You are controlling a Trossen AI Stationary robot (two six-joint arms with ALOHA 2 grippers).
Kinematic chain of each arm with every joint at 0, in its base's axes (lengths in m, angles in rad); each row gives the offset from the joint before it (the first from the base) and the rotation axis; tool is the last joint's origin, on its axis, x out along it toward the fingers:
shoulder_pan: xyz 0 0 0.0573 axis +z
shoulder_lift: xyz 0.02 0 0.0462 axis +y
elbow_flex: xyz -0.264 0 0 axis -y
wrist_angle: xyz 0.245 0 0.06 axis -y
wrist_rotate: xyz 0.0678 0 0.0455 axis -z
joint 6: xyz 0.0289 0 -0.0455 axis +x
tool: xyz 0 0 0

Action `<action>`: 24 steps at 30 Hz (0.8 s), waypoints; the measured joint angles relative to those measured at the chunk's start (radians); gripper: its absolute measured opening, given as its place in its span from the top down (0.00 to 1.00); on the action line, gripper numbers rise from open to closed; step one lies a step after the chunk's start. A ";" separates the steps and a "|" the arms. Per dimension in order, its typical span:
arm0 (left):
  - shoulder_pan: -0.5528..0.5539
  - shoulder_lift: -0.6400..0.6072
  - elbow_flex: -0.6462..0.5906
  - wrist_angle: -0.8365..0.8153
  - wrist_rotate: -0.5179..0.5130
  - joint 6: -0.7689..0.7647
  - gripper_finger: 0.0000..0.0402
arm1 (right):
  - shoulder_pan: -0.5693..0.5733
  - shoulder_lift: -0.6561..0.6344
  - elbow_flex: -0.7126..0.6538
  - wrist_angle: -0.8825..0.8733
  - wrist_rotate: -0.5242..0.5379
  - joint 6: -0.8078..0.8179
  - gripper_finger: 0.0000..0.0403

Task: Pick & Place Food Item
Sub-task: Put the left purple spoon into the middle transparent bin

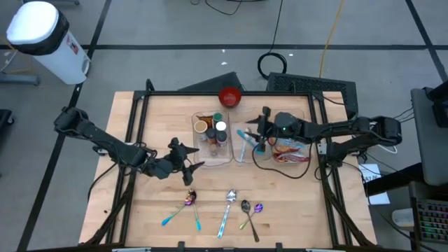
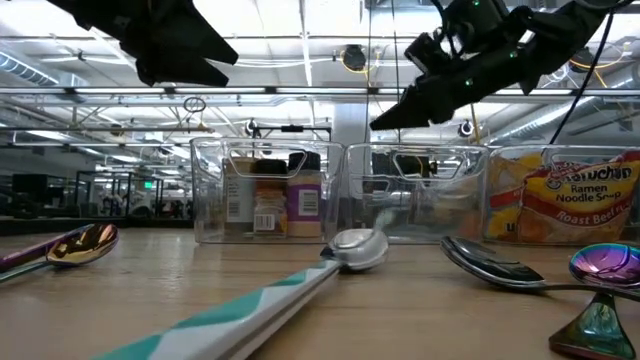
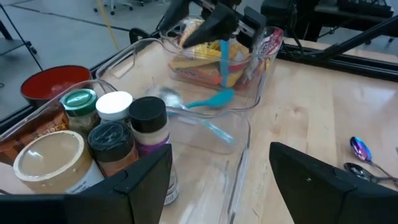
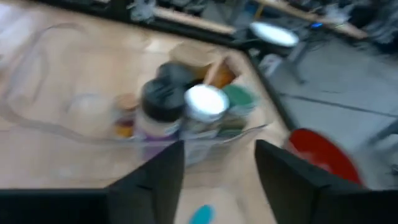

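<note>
From the overhead camera I see my left gripper [image 1: 190,166] left of centre on the wooden table [image 1: 140,203], its fingers spread wide with nothing between them, just left of the first clear bin [image 1: 212,137]. That bin holds spice jars [image 1: 220,131] and a tan-lidded canister [image 1: 201,127], standing upright and packed close together. Below it, along the bottom of the frame, a row of spoons lies on the table: a teal-handled spoon [image 1: 178,208], a chevron-handled spoon [image 1: 226,208] and an iridescent purple spoon [image 1: 253,215]. Above the bins, at upper centre, a red bowl [image 1: 230,96] sits near the table's far edge. Moving right, the middle clear bin [image 1: 245,143] has a light-blue spoon [image 1: 246,141] in it; in the left wrist view this spoon stands steeply with its bowl end down in the bin and its handle up at my right gripper [image 1: 264,134], which hovers over that bin. Its fingers are parted, though I cannot tell whether they touch the handle. Just right of it, the third bin [image 1: 304,112] holds the ramen noodle packet [image 1: 292,149], lying inside and untouched by either gripper.
</note>
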 joint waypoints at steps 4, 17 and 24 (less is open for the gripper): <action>0.000 0.000 0.000 0.005 0.000 0.001 0.31 | 0.015 -0.062 -0.001 -0.004 0.042 0.038 0.40; 0.000 0.000 0.000 0.015 0.008 -0.020 0.31 | 0.347 -0.398 0.000 -0.300 -0.233 0.424 0.32; 0.000 0.000 0.000 0.019 0.009 -0.075 0.31 | 0.578 -0.356 -0.013 -0.330 -0.280 0.438 0.35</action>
